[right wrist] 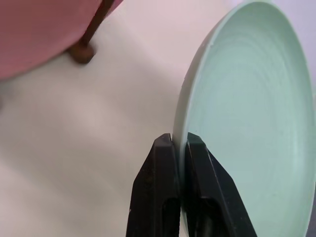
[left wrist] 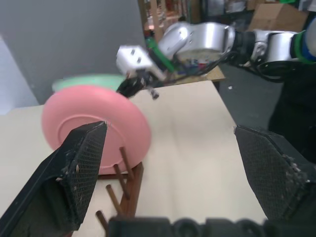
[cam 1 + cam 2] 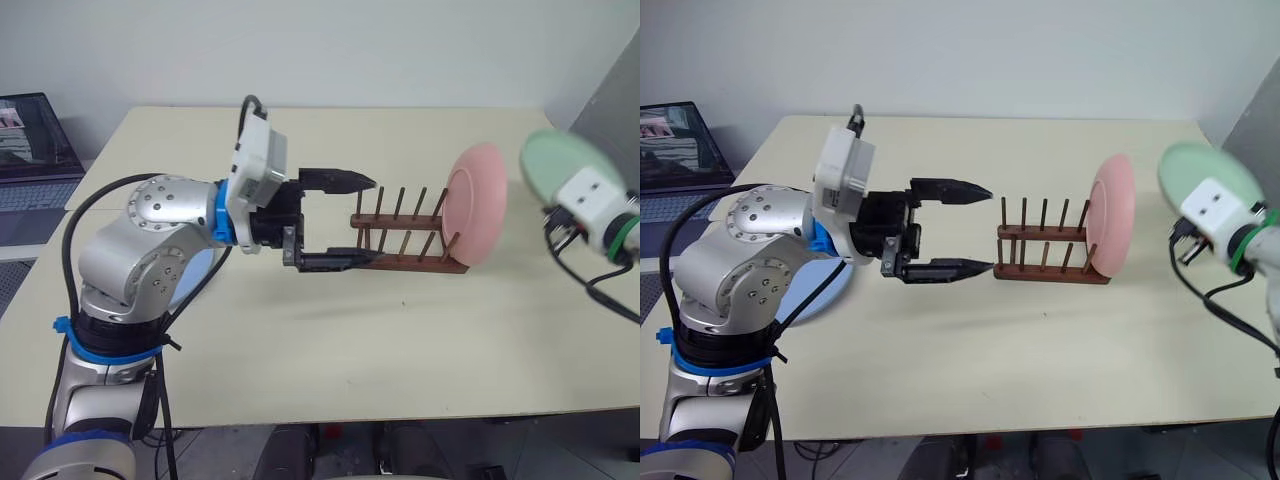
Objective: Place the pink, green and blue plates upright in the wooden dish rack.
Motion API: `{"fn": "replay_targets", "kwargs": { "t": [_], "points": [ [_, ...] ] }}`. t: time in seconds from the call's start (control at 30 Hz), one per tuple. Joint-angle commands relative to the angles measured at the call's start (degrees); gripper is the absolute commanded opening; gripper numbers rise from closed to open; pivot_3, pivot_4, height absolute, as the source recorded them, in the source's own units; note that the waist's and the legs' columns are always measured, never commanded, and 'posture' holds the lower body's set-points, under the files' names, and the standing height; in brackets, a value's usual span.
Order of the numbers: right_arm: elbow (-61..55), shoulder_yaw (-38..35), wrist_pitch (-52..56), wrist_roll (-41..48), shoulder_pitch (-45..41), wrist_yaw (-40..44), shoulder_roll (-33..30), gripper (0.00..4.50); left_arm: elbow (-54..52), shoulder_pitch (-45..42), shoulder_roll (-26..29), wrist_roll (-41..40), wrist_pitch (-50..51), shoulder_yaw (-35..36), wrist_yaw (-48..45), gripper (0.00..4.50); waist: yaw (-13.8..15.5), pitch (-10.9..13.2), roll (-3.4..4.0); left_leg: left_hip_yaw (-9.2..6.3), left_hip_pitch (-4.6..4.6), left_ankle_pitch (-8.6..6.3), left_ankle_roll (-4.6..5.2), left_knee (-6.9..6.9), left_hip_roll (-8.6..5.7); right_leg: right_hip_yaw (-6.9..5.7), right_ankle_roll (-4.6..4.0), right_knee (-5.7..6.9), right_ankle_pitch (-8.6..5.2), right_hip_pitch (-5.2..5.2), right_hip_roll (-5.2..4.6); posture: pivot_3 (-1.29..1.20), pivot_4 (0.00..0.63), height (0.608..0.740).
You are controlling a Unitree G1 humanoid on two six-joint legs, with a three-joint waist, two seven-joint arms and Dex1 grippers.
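Table point(image 3: 300, 340) bears rack point(image 3: 405, 250); right jaws pinch green plate point(image 1: 256, 123), left jaws gape.

A pale beige surface point(image 3: 330, 340) stood against a plain wall point(image 3: 330, 50). An open laptop point(image 3: 35, 150) sat off its left edge.
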Motion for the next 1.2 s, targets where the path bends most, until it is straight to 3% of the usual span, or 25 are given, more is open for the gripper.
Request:
{"fn": "replay_targets", "kwargs": {
  "t": [0.03,0.27,0.47,0.7,1.2],
  "points": [
    [-8.15,-6.08,2.47,5.41,-6.9,-1.12,0.17,0.01,0.69,0.07,0.87,0.51,-2.0,2.93,0.28,4.5,0.0,0.02,0.03,0.01,0.0,0.0,0.0,-0.01,0.01,0.0,0.0,0.0,0.0,-0.02,0.0,0.0,0.15,0.74],
    [-19.49,-8.72,15.51,24.76,-20.44,-3.03,11.19,0.01,4.74,1.95,5.96,2.09,-6.09,5.98,-4.68,4.5,0.07,0.01,0.02,-0.03,-0.01,0.0,0.0,-0.05,0.02,-0.02,-0.03,-0.01,0.01,-0.01,-0.02,0.0,0.15,0.74],
    [-25.86,-14.43,33.78,49.05,-26.92,-13.64,24.67,0.01,4.92,3.49,8.12,3.0,-7.77,5.8,-6.58,4.5,0.51,-0.01,-0.03,-0.09,-0.04,-0.01,0.0,-0.08,0.02,-0.08,-0.1,-0.01,0.05,-0.05,-0.09,0.0,0.15,0.74],
    [-27.46,-18.44,39.57,63.41,-17.08,-26.87,31.86,0.01,2.45,4.1,6.77,1.31,-7.07,4.66,-7.27,4.5,0.7,-0.02,-0.05,0.04,-0.06,-0.01,0.01,-0.04,-0.18,-0.06,-0.1,-0.06,0.08,-0.01,-0.38,0.0,0.15,0.74],
    [-25.07,-16.39,34.38,77.1,-3.65,-39.35,31.24,0.01,2.54,3.86,5.32,1.04,-7.32,3.75,-8.28,4.5,0.02,-0.02,-0.04,0.05,-0.06,0.0,0.03,-0.1,-0.08,-0.05,-0.08,0.03,0.07,-0.13,-0.15,0.0,0.15,0.74]
  ]
}}
